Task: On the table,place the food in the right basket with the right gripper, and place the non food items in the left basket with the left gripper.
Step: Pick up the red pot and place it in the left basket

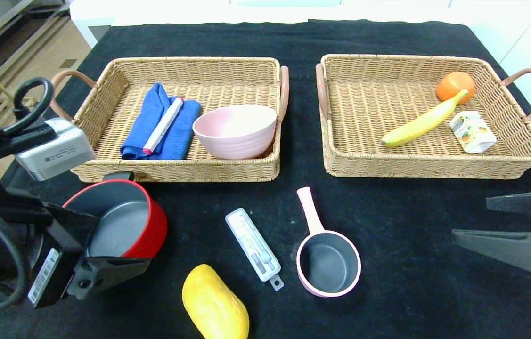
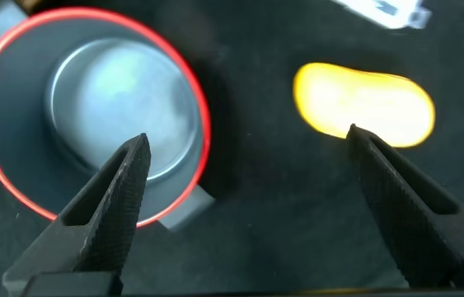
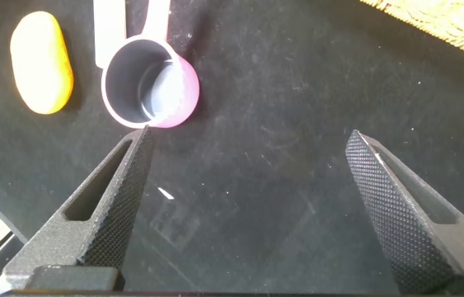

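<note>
On the black table lie a yellow mango-like fruit, a red pot, a pink saucepan and a slim white case. The left basket holds a pink bowl. In the right basket are an orange, a banana and a drink carton. My left gripper hangs open over the pot's near rim, holding nothing; its wrist view shows the pot and the fruit to either side of the gripper. My right gripper is open above bare cloth.
A blue cloth with a white marker on it lies in the left basket. From the right wrist the saucepan, the fruit and the case lie beyond the open gripper. Bare cloth separates the baskets.
</note>
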Available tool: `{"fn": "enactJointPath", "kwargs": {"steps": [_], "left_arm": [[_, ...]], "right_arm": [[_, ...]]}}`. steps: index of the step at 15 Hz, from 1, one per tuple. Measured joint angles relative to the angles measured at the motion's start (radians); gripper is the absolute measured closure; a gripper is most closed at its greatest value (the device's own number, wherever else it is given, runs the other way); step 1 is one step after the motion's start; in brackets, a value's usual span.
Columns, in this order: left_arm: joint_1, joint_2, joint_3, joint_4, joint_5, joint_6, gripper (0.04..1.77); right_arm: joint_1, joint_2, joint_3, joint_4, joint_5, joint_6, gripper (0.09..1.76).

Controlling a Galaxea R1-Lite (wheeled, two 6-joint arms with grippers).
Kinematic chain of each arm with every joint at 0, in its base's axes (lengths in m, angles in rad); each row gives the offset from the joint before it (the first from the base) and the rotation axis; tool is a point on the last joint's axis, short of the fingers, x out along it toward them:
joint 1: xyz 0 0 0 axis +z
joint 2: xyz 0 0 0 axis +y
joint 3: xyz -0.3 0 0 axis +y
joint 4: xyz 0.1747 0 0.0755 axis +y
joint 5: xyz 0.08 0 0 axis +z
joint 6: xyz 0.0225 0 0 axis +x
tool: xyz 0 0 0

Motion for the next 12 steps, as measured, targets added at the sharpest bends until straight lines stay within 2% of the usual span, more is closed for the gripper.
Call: {"fn": "enactJointPath", "kwargs": {"steps": [4,9,12], "left_arm": [[0.002,0.070,-0.011,0.002,0.056,-0.079,0.09],[0.036,0.147,-0.010,-0.007,0.060,-0.150,0.09],[0.063,0.193,-0.009,-0.009,0.058,-0.160,0.09]], "right_arm": [[0.000,-0.001,0.000,0.000,0.000,0.000,0.14],[-0.002,-0.001,0.000,0.000,-0.001,0.000,0.14],[-0.002,-0.001,0.000,0.000,0.000,0.000,0.14]]}}
